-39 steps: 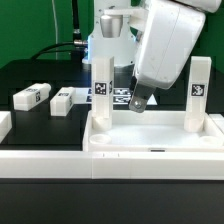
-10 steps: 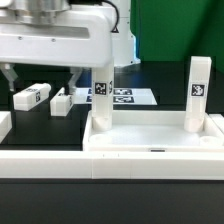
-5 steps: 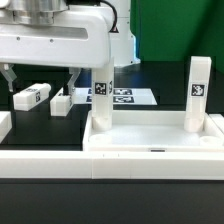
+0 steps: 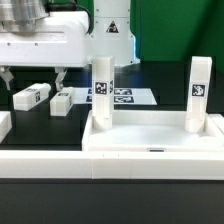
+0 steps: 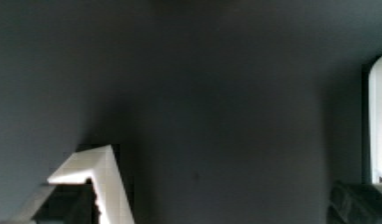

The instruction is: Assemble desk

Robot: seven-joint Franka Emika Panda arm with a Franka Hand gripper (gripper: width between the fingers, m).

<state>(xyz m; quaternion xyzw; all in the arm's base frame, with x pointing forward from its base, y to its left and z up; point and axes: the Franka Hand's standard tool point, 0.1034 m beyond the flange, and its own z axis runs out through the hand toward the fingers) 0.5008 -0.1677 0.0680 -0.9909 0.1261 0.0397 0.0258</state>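
Presently two legs (image 4: pixel 101 90) stand, two lie (pincer (image 4: pixel 34 78) open).

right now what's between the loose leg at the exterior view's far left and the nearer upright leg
A second loose leg lies flat on the table between the far loose leg and the upright leg; the exterior view shows it.

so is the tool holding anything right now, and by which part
Nothing is held: the tool hangs open and empty near the loose legs.
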